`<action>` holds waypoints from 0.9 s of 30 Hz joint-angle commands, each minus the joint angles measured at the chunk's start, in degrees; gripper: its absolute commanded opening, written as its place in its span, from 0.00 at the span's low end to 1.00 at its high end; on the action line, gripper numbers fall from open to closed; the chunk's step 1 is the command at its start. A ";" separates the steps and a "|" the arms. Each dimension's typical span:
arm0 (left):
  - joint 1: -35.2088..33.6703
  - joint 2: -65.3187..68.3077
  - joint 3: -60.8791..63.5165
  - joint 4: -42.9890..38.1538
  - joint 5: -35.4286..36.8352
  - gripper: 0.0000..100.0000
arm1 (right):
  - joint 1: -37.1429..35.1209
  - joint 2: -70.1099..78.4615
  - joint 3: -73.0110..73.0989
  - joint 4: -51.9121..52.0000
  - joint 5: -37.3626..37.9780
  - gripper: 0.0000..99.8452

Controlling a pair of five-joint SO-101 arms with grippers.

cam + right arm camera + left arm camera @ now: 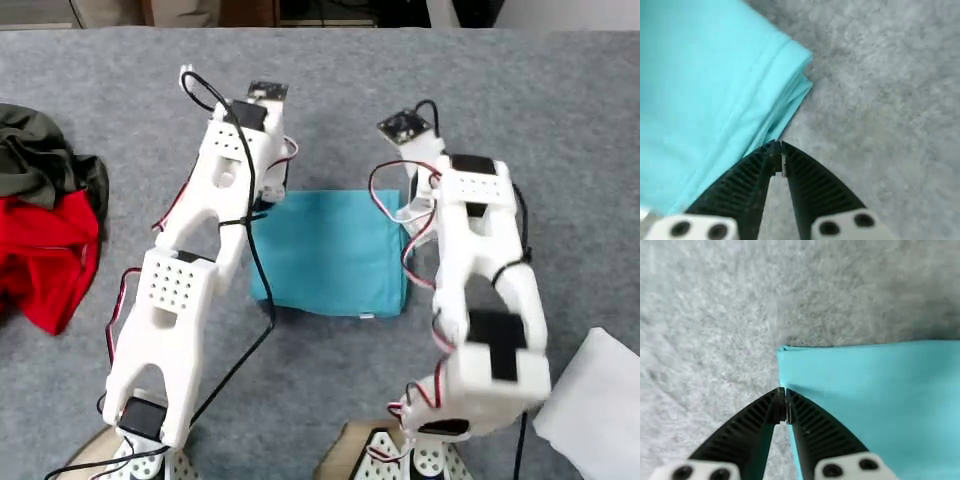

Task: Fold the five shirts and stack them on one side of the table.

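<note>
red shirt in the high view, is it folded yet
No, the red shirt lies crumpled in a heap against the dark green shirt, unlike the flat, folded teal shirt.

Smooth cloth shirt (330,255), rough felt table (560,110)

Both arms are white plastic: the left arm (190,270) has rows of little holes, and the right arm (485,280) has black blocks. Black and red wires (232,371) loop along them. The fingers (755,425) are black and ridged, with dark screws (682,472).
</note>
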 commanded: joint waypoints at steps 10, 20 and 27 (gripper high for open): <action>-2.29 -8.31 -0.53 2.20 -1.23 0.03 | 3.03 -36.09 2.07 20.92 0.88 0.01; -5.10 -5.23 0.79 1.32 4.92 0.15 | 1.80 -46.64 27.74 18.37 -14.59 0.13; -4.84 -0.84 -0.62 0.70 4.57 0.15 | -8.13 -49.36 34.59 3.87 -45.54 0.14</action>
